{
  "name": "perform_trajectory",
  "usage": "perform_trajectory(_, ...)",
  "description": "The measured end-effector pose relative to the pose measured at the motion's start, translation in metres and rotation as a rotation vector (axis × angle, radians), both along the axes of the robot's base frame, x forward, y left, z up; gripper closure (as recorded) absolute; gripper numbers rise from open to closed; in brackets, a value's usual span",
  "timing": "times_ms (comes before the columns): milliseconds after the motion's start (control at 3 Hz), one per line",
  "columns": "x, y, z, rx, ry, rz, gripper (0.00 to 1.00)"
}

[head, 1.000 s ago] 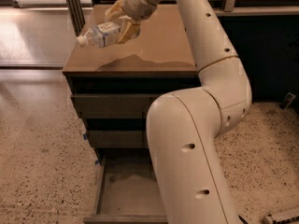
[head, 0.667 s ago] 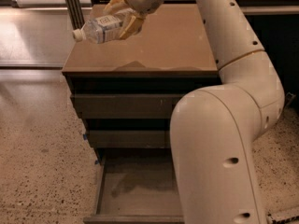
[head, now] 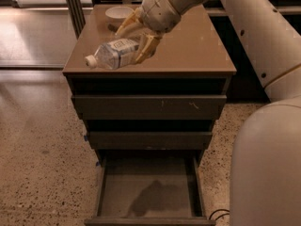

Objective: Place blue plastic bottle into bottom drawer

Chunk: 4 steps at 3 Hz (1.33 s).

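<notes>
The blue plastic bottle (head: 113, 53) is clear with a white cap and pale blue-and-white label. It lies tilted, cap pointing left, held in the air over the cabinet top's left front part. My gripper (head: 136, 36) is shut on the bottle's base end, with yellowish fingers (head: 146, 46) wrapped around it. The bottom drawer (head: 148, 187) is pulled open below, its flat floor bare apart from the arm's shadow.
A white bowl (head: 119, 14) stands at the back left of the cabinet top (head: 188, 51). Two shallower drawers (head: 148, 107) above the open one are closed. My white arm fills the right side. A speckled floor (head: 42, 164) lies to the left.
My arm has moved to the right, uncovering more of the cabinet. The bottle in my gripper now hangs over the cabinet's left front, and the white bowl has come into view.
</notes>
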<state>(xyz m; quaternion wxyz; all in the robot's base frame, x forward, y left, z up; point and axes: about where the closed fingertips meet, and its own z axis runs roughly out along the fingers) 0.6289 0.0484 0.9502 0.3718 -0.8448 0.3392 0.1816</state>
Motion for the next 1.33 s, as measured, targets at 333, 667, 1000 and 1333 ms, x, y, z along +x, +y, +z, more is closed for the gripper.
perform_trajectory(333,-0.006,0.004,-0.02,-0.016,0.036,0.009,1.0)
perform_trajectory(667,-0.006,0.004,-0.021,-0.016,0.037,0.01,1.0)
perform_trajectory(1000,-0.018,0.001,-0.034,-0.004,0.053,0.019,1.0)
perform_trajectory(1333,-0.04,-0.008,-0.057,0.033,0.071,0.009,1.0)
